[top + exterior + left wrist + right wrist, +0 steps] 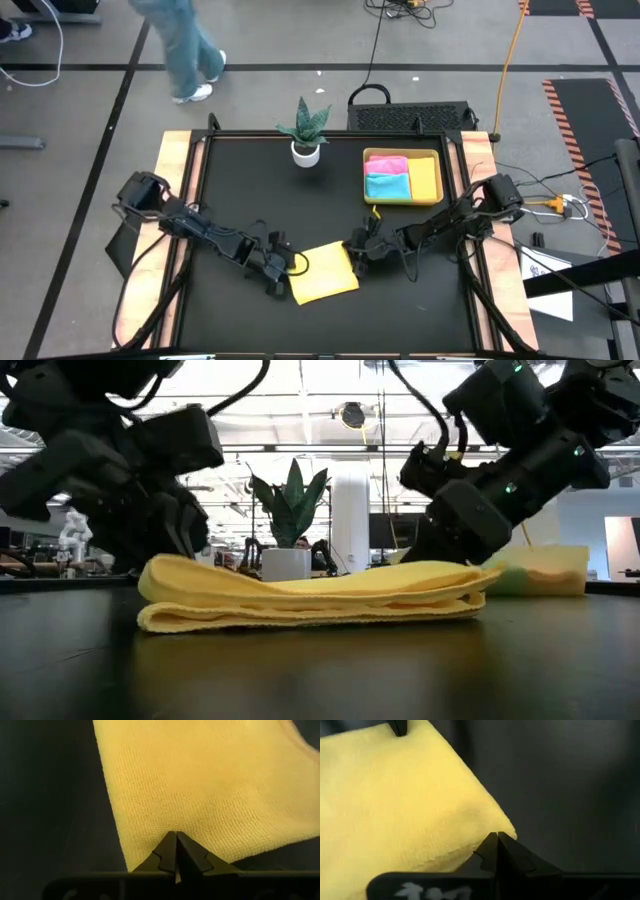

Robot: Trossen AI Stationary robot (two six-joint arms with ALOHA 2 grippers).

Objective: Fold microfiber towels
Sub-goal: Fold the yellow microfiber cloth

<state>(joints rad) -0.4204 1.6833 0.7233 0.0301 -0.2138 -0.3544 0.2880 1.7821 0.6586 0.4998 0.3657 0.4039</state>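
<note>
A yellow microfiber towel (323, 272) lies folded on the black table, near the front and about midway across. Its stacked layers show in the low view (310, 600). My left gripper (277, 268) is shut at the towel's left edge. My right gripper (356, 249) is shut at its far right corner. Pink (388, 163), light blue (388, 186) and orange-yellow (426, 178) towels lie folded in the tray (402, 153). My left gripper pinches the towel's left edge (172, 827) between its fingertips, close to the far left corner (131, 865). It comes slanting down from the table's left. One layer or several, I cannot tell. The towel lies on the table. My right gripper pinches the towel's far right corner (506, 831) between its fingertips, slanting down from the table's right. How many layers it has, I cannot tell. That end sits slightly raised (478, 573), and the rest of the towel lies on the table.
A potted plant (305, 130) in a white pot stands at the far middle of the table. The yellow-green tray sits at the far right. Bare black tabletop (420, 300) lies around the towel. A person's legs (185, 50) show on the floor beyond the table.
</note>
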